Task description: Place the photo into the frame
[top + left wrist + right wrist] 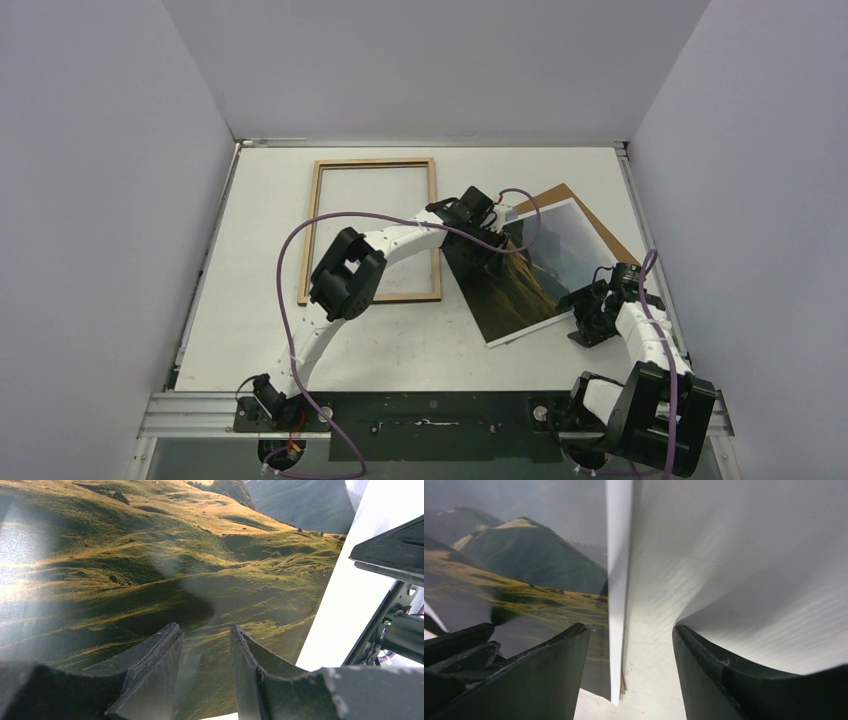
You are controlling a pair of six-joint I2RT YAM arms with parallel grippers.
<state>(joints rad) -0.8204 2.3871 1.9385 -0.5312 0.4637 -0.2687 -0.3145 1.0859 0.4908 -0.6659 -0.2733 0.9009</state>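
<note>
White tabletop [260,200] between grey walls: the photo [535,275] lies right of centre over a brown backing board [565,195], close beside the frame [375,162] at upper left, wood side up. The right gripper [585,318] straddles the print's raised white edge, jaws wide, not yet pinching. The left gripper [487,238] hovers over the hills, jaws narrowly parted, holding nothing. Pinching only the border and lifting level would likely avoid creases.

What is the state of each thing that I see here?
photo: face up, askew on the backing board
frame: flat, empty, wooden side up
backing board: flat, mostly under the photo
left hand: open, over the photo
right hand: open, astride the photo's edge
</note>
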